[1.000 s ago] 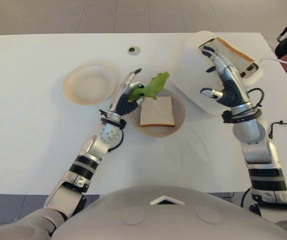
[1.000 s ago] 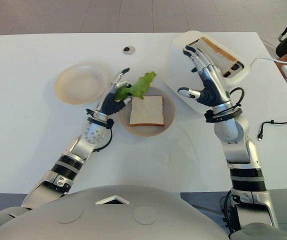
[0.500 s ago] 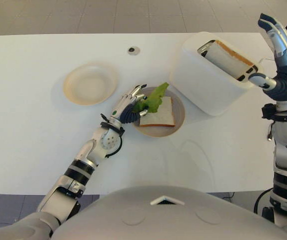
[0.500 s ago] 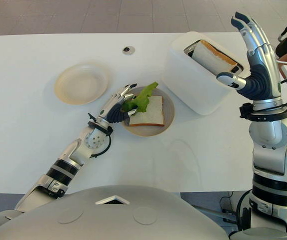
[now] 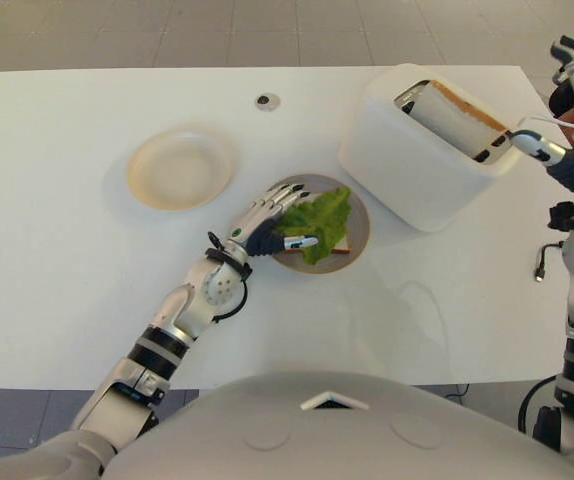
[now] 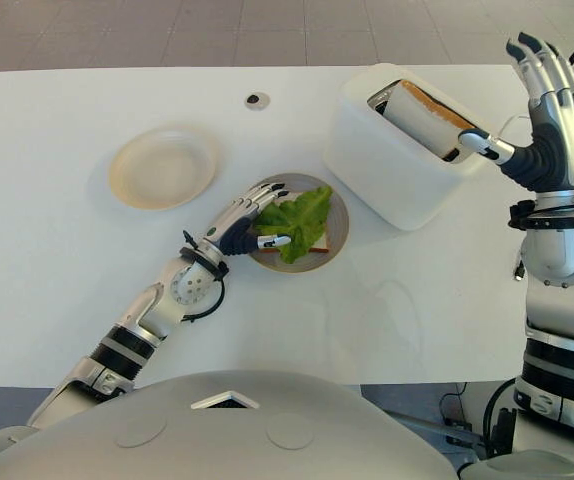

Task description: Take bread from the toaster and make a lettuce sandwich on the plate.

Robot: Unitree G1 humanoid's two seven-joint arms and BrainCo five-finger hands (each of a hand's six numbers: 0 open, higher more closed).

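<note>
lettuce (image 5: 319, 215) now lies on the bread (image 5: 341, 244) on the plate (image 5: 363, 225); the left hand (image 5: 267, 215) that held it has let go, fingers apart beside it. farther back, the right hand (image 6: 547, 130) has moved off the toaster (image 5: 407, 165), fingers apart, so the top slice (image 5: 462, 112) still waits there.

Looks more like a robotics lab or demo room than a real kitchen. There's just a plain white table (image 5: 67, 280) on grey floor tiles (image 5: 217, 30). A white toaster (image 5: 407, 160) and an empty cream plate (image 5: 133, 172) are staged on it, and a loose cable (image 5: 543, 266) lies at the right edge.
</note>
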